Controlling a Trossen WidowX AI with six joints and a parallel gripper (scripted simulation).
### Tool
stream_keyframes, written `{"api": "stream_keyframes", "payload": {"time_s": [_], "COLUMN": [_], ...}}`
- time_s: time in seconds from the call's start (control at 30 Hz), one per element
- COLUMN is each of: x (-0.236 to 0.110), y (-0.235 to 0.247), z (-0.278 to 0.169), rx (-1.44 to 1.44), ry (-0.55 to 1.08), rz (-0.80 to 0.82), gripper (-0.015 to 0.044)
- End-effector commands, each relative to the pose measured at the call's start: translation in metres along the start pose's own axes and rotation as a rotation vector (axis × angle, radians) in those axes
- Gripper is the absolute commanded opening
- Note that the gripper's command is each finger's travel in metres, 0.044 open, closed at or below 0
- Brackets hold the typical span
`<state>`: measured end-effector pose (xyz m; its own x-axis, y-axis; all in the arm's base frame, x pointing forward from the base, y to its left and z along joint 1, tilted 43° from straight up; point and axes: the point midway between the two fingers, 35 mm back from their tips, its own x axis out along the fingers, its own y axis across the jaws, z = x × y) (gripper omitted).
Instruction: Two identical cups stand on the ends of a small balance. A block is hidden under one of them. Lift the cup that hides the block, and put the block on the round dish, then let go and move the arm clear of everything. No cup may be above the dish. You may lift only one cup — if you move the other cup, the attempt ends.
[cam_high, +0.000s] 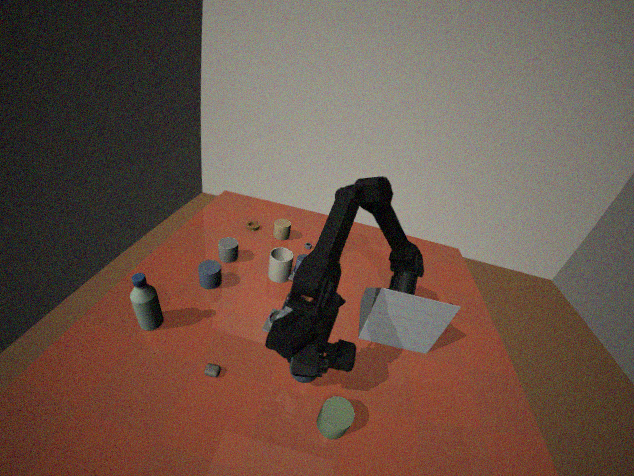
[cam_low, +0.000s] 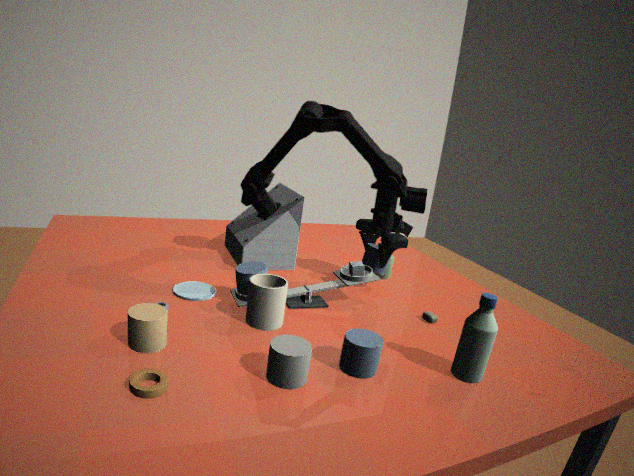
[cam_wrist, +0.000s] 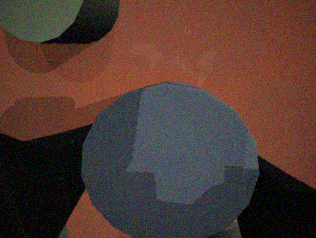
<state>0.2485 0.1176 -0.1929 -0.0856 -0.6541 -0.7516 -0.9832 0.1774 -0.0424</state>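
Observation:
My gripper (cam_high: 306, 369) (cam_low: 377, 254) is shut on a blue cup (cam_high: 304, 378) (cam_low: 372, 252) (cam_wrist: 170, 160) and holds it low over the table, just past the raised end of the balance (cam_low: 318, 288). A small grey block (cam_low: 356, 268) sits uncovered on that end's pad. The other blue cup (cam_low: 249, 271) stands on the low end, partly hidden behind a beige open cup (cam_low: 266, 301) (cam_high: 280, 264). The pale blue round dish (cam_low: 194, 290) lies flat to the left of the balance. In the wrist view the held cup fills the middle between the dark fingers.
A green cylinder (cam_high: 335, 417) (cam_low: 390, 266) (cam_wrist: 37, 17) stands close by the held cup. A grey wedge box (cam_high: 404, 318) (cam_low: 268, 236) covers the arm's base. A bottle (cam_high: 145, 303) (cam_low: 475, 342), grey (cam_low: 289, 361), blue (cam_low: 361, 352) and tan (cam_low: 147, 326) cylinders, a ring (cam_low: 148, 378) and a small dark piece (cam_high: 212, 369) are scattered around.

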Motion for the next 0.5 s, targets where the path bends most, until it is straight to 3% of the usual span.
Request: {"api": "stream_keyframes", "payload": {"time_s": [0.0, 0.47], "x": [0.022, 0.043], "y": [0.002, 0.003], "z": [-0.002, -0.003], "rx": [-0.007, -0.006], "ry": [0.01, 0.011], "rz": [0.004, 0.004], "gripper": [0.0, 0.0]}}
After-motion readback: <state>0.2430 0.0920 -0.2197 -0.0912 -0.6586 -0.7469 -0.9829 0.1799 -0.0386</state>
